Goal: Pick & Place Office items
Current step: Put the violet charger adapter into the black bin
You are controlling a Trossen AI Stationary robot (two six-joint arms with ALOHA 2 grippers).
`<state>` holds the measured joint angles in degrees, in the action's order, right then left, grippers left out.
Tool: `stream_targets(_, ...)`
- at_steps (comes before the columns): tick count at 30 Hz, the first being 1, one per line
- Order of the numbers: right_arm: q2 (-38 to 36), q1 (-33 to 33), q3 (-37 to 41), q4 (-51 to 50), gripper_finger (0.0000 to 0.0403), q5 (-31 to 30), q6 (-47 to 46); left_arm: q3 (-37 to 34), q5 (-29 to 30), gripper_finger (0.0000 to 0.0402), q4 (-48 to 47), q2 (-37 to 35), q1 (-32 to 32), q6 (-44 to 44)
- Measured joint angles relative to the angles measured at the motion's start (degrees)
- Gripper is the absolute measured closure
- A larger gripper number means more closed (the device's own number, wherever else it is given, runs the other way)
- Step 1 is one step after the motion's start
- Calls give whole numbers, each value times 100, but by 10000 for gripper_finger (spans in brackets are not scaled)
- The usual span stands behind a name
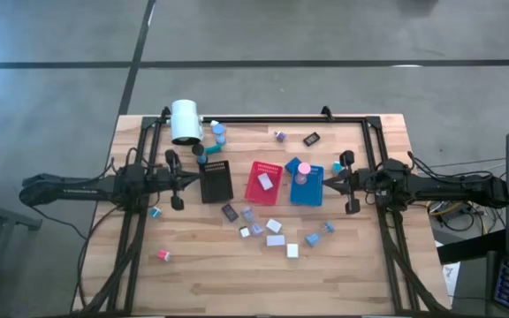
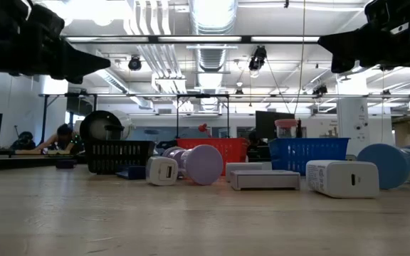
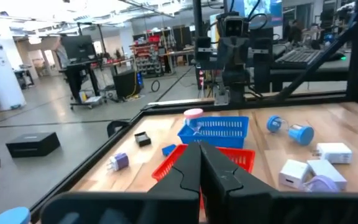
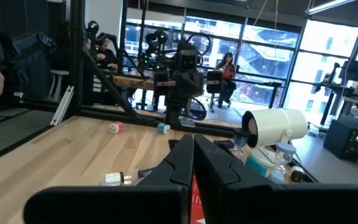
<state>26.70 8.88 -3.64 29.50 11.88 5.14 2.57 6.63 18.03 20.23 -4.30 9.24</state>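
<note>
Many small office items lie on the wooden table: white blocks (image 1: 275,239) and lavender and blue pieces near the middle front, a pink cap (image 1: 304,168) in the blue tray (image 1: 307,185), a white piece (image 1: 265,182) in the red tray (image 1: 262,181). The black tray (image 1: 216,181) stands left of them. My left gripper (image 1: 194,179) is shut and empty, raised just left of the black tray. My right gripper (image 1: 328,183) is shut and empty, raised just right of the blue tray. The two grippers point at each other.
A big white cylinder (image 1: 185,121) lies at the far left with teal and blue pieces (image 1: 212,141) beside it. Stray pieces lie at the far middle (image 1: 311,138) and at the near left (image 1: 163,254). A black frame (image 1: 263,119) borders the table.
</note>
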Motion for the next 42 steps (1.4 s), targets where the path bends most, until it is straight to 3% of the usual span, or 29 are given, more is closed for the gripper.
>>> stream_targets(14,0,0,13,-4,394,11,-72,-225,-283,398,119,0,-37,35)
stream_targets(36,0,0,-17,-2,394,-11,-65,-216,-235,394,469,-22,-35,-370)
stream_targets(42,1,0,-17,2,394,-614,-216,-214,-235,394,469,-22,-34,-387)
